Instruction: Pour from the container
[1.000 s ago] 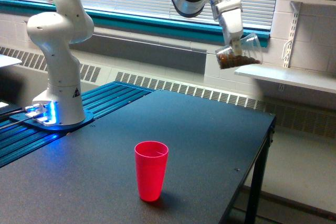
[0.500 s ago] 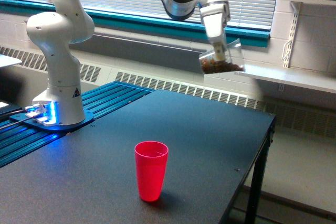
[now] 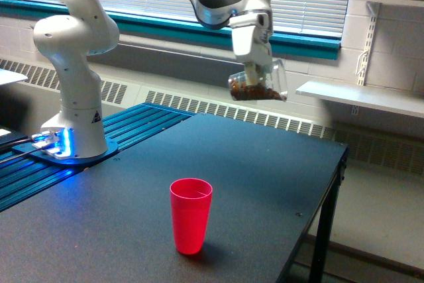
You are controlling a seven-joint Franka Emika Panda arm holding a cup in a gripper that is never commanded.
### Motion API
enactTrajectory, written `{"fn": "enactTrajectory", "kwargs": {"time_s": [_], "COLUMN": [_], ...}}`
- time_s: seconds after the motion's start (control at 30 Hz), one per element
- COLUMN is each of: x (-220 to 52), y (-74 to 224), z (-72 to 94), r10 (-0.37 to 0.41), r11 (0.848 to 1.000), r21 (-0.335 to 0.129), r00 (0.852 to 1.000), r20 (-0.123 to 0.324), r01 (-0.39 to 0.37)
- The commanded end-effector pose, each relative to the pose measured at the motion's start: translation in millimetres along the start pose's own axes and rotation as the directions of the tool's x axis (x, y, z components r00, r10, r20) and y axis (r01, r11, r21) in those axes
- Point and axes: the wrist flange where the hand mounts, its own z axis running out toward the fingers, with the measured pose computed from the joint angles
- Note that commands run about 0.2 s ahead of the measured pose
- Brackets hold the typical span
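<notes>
High above the far part of the table, my gripper is shut on the container, a clear rounded cup. Brown bits fill its lower part. It hangs nearly level, only slightly tilted. The red plastic cup stands upright and open on the black table near the front, well below the container and toward the exterior view's left of it. I cannot see inside the red cup.
The arm's white base stands on a blue ribbed platform at the exterior view's left. A white shelf juts from the wall at the right. The table's right edge drops to the floor.
My gripper has carried the container leftward in the exterior view, from near the white shelf toward the table's middle. The container now sits more level. The red cup has not moved.
</notes>
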Motion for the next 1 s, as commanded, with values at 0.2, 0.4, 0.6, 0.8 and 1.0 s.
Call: {"fn": "enactTrajectory", "kwargs": {"time_s": [0.2,0.4,0.6,0.8,1.0], "x": [18,22,25,30,34], "y": [38,58,76,94,111], "z": [9.6,18.9,25.1,29.5,34.3], "r10": [0.125,0.147,0.172,0.209,0.233], "r11": [0.991,0.986,0.980,0.971,0.963], "r21": [-0.046,-0.079,-0.104,-0.131,-0.151], "r00": [0.992,0.989,0.984,0.977,0.972], "r20": [0.002,0.019,0.035,0.036,0.037], "r01": [-0.125,-0.145,-0.168,-0.202,-0.225]}}
